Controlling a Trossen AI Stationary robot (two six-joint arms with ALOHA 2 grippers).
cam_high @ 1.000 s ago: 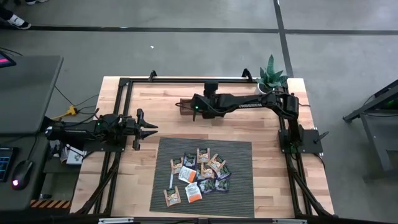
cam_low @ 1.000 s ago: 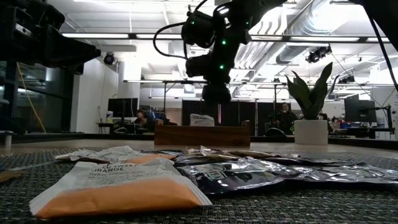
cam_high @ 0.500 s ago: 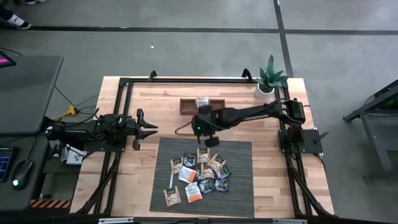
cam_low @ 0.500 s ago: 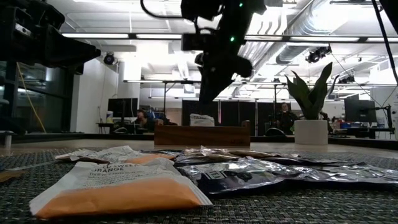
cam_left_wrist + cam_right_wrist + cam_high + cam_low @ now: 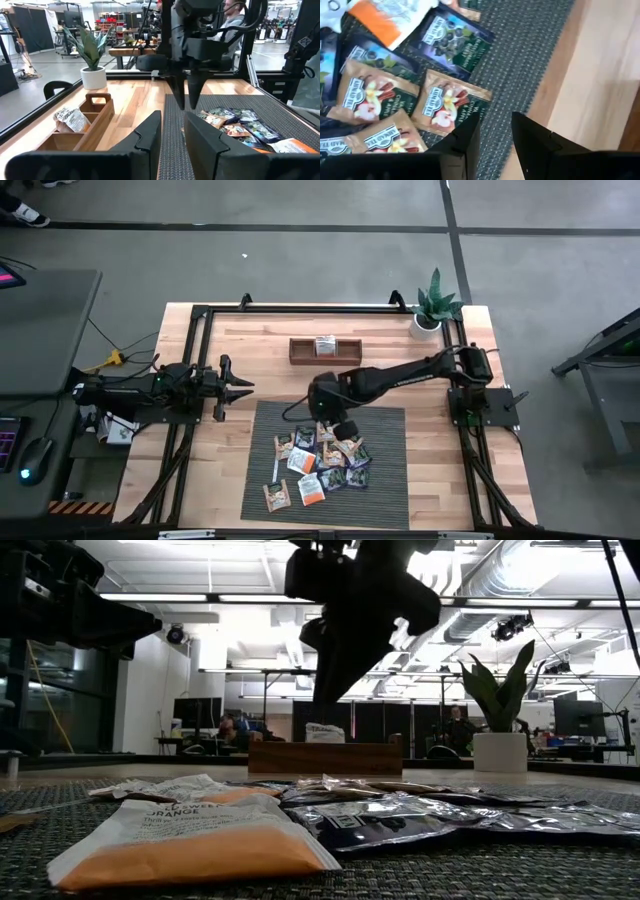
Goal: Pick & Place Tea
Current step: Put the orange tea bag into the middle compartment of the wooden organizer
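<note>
Several small tea sachets [image 5: 320, 460], orange, tan, white and dark, lie in a loose pile on the grey woven mat [image 5: 385, 480]; they also show in the low view [image 5: 200, 830] and the right wrist view [image 5: 447, 105]. One more white sachet [image 5: 324, 344] lies in the wooden tray [image 5: 325, 350]. My right gripper [image 5: 495, 130] hangs above the mat's far edge, just beyond the pile, pointing steeply down. It is open by a narrow gap with nothing between the fingers [image 5: 187, 97]. My left gripper [image 5: 172, 125] waits level at the table's left [image 5: 240, 388], open and empty.
A potted plant [image 5: 435, 305] stands at the far right corner. The wooden tray [image 5: 82, 125] sits on bare wood between the mat and the far edge. A black frame rail [image 5: 300, 308] runs along the table's far and side edges.
My right gripper has swung from over the wooden tray toward the table's near edge, and now stands over the mat's far edge. It has swivelled, still pointing steeply down. The sachets have not moved.
</note>
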